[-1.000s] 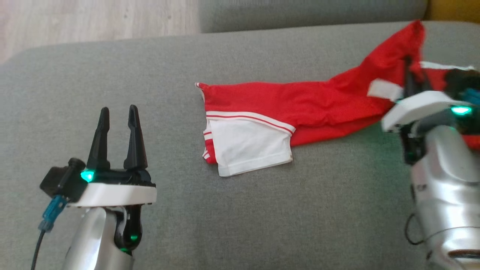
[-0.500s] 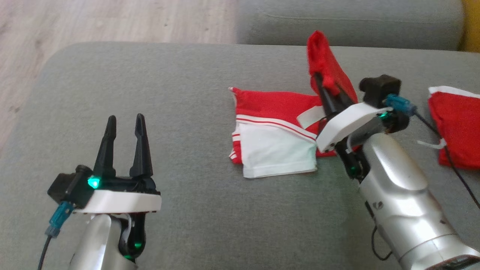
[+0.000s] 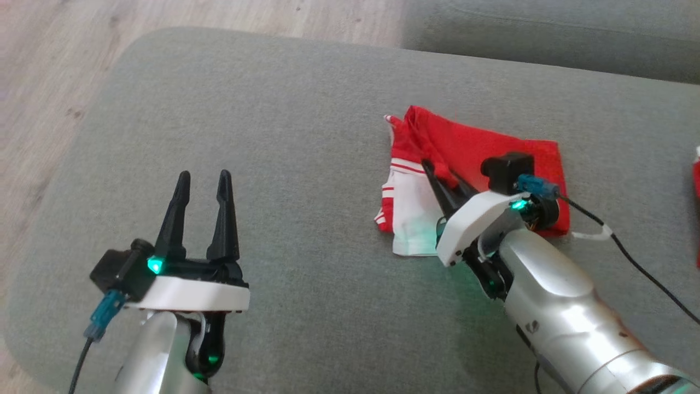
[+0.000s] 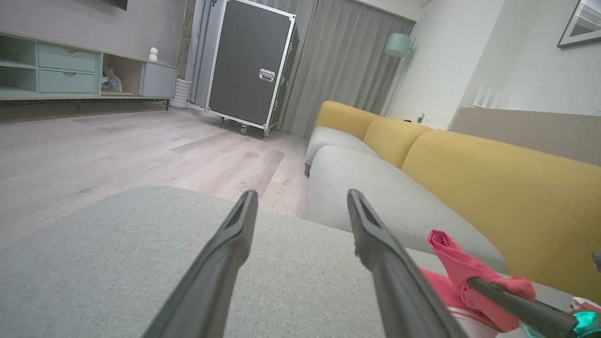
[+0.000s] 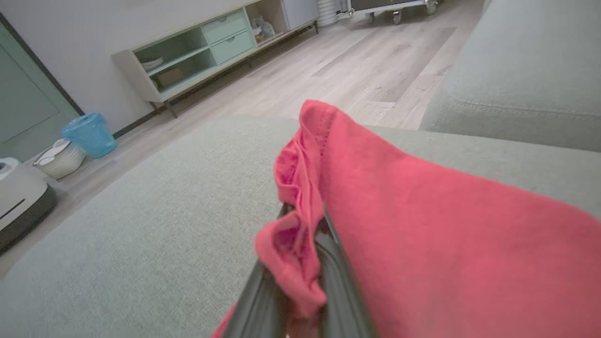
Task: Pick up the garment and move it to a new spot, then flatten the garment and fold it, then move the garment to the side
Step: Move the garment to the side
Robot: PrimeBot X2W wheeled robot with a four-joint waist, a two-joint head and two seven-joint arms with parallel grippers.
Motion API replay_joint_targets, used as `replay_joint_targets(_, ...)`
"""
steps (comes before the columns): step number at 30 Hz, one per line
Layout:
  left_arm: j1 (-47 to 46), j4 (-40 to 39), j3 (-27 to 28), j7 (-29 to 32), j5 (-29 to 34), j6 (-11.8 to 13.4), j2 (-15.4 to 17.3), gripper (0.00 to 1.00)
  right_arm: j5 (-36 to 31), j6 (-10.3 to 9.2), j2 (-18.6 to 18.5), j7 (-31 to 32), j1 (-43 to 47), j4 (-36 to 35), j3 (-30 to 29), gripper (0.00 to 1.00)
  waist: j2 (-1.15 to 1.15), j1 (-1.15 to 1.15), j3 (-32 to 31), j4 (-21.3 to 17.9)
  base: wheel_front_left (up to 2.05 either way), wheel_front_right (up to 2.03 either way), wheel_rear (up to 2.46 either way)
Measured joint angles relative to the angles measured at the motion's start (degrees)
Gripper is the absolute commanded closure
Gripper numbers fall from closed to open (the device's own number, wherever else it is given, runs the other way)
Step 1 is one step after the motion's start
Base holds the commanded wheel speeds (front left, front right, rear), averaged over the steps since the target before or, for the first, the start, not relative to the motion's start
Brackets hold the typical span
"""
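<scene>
The garment (image 3: 481,148) is red with a white, red-striped part, and lies folded over on the grey sofa seat (image 3: 301,137). My right gripper (image 3: 435,171) is shut on a bunched red edge of it, low over the white part. In the right wrist view the red cloth (image 5: 422,225) drapes rightward from the pinched fingers (image 5: 338,281). My left gripper (image 3: 202,178) stands open at the lower left, well apart from the garment, nothing between its fingers (image 4: 225,249). In the left wrist view the garment (image 4: 455,263) shows at the lower right.
Wooden floor (image 3: 49,82) lies beyond the seat's left edge. A second grey cushion (image 3: 547,33) runs along the back. Another red piece (image 3: 696,169) peeks in at the right edge. A yellow sofa back (image 4: 493,188), a black wheeled case (image 4: 249,65) and a low cabinet (image 5: 211,42) stand around.
My right gripper has carried the garment's right end over to the left and down, folding it onto the rest. The head camera has shifted too. The left gripper stays open.
</scene>
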Motion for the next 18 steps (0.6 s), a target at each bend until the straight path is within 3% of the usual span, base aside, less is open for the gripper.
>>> replay_joint_targets(2, -0.3, 0.1, -0.3, 0.0, -0.3, 0.0, 0.0, 0.0, 0.9, 0.0, 0.0, -0.4, 0.0, 0.9, 1.4, 1.0, 0.0, 0.0, 0.3, 0.7, 0.0, 0.0, 0.0)
replay_joint_targets(3, -0.3, 0.2, -0.4, 0.0, -0.4, 0.0, -0.1, 0.0, 1.4, 0.0, 0.0, -0.4, 0.0, 1.2, 2.1, 0.86, 0.0, 0.0, 0.4, 0.9, 0.0, 0.0, 0.0)
replay_joint_targets(4, -0.4, 0.2, -0.4, 0.0, -0.4, 0.0, -0.2, 0.0, 2.0, 0.0, 0.0, -0.6, 0.0, 1.3, 2.8, 0.13, 0.0, 0.0, 0.4, 1.1, 0.0, 0.0, 0.0)
replay_joint_targets(5, -0.4, 0.2, -0.4, 0.0, -0.4, 0.0, -0.3, 0.0, 2.5, 0.0, 0.0, -0.9, 0.0, 1.3, 3.6, 0.0, 0.0, 0.0, 0.4, 1.2, 0.0, 0.0, 0.0)
replay_joint_targets(12, -0.3, 0.8, -0.1, 0.0, -0.4, 0.0, -0.4, 0.0, 8.6, 0.0, 0.0, -2.1, -0.2, -2.4, 9.7, 0.0, 0.0, 0.0, -0.2, 0.2, 0.0, 0.0, 0.0)
replay_joint_targets(18, -0.3, 0.0, 1.3, 0.0, -0.4, 0.0, -0.4, 0.0, 10.3, 0.0, 0.0, -4.2, -2.8, -3.8, 8.6, 0.0, 0.0, 0.0, -1.0, -3.0, 0.0, 0.0, 0.0)
